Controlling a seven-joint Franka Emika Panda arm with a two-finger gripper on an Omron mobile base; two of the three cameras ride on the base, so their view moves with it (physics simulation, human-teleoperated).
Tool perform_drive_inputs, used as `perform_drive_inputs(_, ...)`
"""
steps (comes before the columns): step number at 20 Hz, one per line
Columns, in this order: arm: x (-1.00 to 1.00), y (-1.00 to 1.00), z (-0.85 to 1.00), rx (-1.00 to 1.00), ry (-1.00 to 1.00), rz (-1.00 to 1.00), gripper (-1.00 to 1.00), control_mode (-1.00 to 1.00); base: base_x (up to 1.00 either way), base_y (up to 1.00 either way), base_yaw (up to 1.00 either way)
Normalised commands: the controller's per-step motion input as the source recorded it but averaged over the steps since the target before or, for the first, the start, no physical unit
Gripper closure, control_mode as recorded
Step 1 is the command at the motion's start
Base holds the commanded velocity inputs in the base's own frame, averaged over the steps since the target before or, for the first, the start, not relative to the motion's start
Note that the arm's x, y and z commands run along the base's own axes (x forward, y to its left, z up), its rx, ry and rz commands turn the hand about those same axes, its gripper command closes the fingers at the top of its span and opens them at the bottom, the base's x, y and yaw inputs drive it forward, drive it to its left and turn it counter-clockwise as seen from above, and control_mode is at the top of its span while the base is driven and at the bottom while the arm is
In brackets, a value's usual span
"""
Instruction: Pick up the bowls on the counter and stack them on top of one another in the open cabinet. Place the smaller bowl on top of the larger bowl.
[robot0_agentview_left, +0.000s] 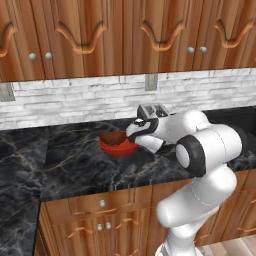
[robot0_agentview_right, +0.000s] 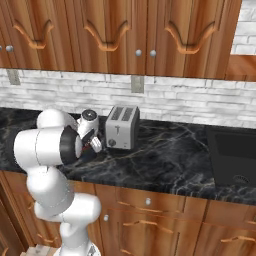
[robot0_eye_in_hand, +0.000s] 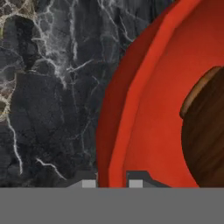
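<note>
glossy red, the larger bowl (robot0_agentview_left: 118, 146) sits on the black marble counter (robot0_agentview_left: 75, 165) with the smaller bowl (robot0_agentview_left: 113, 137), dark brown and wood-grained, already resting inside it. in the left base view the pair lies just past the middle of the picture toward 12 o'clock, and the white arm reaches in from 4 o'clock, its gripper (robot0_agentview_left: 133, 135) down at the bowls' 3 o'clock edge. in the hand view the red rim (robot0_eye_in_hand: 131, 113) sweeps up from 6 o'clock toward 1 o'clock, the wooden bowl (robot0_eye_in_hand: 205, 131) shows at 3 o'clock inside the red one, and the veined counter (robot0_eye_in_hand: 48, 87) spreads from 9 to 11 o'clock. the two finger tips (robot0_eye_in_hand: 89, 183) at 6 o'clock stand one on each side of the red rim, drawn in close and pinching it. in the right base view a silver toaster (robot0_agentview_right: 122, 127) stands on the counter near the middle, just toward 3 o'clock from the gripper (robot0_agentview_right: 93, 142). carved wooden cabinet doors (robot0_agentview_left: 125, 35) hang above a white brick wall (robot0_agentview_left: 75, 97).
</note>
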Motion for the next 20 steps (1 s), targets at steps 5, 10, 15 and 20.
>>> perform_drive_inputs(5, -0.50, 0.00, 0.65, 0.00, -0.23, 0.00, 1.00, -1.00, 0.00, 0.00, 0.00)
perform_drive_inputs(10, -0.53, 0.02, 0.72, -0.02, -0.31, 0.00, 1.00, -1.00, 0.00, 0.00, 0.00)
perform_drive_inputs(15, -0.57, 0.00, 0.76, -0.09, -0.10, 0.01, 1.00, -1.00, 0.00, 0.00, 0.00)
perform_drive_inputs(20, -0.52, 0.00, 0.77, -0.10, 0.03, 0.04, 1.00, -1.00, 0.00, 0.00, 0.00)
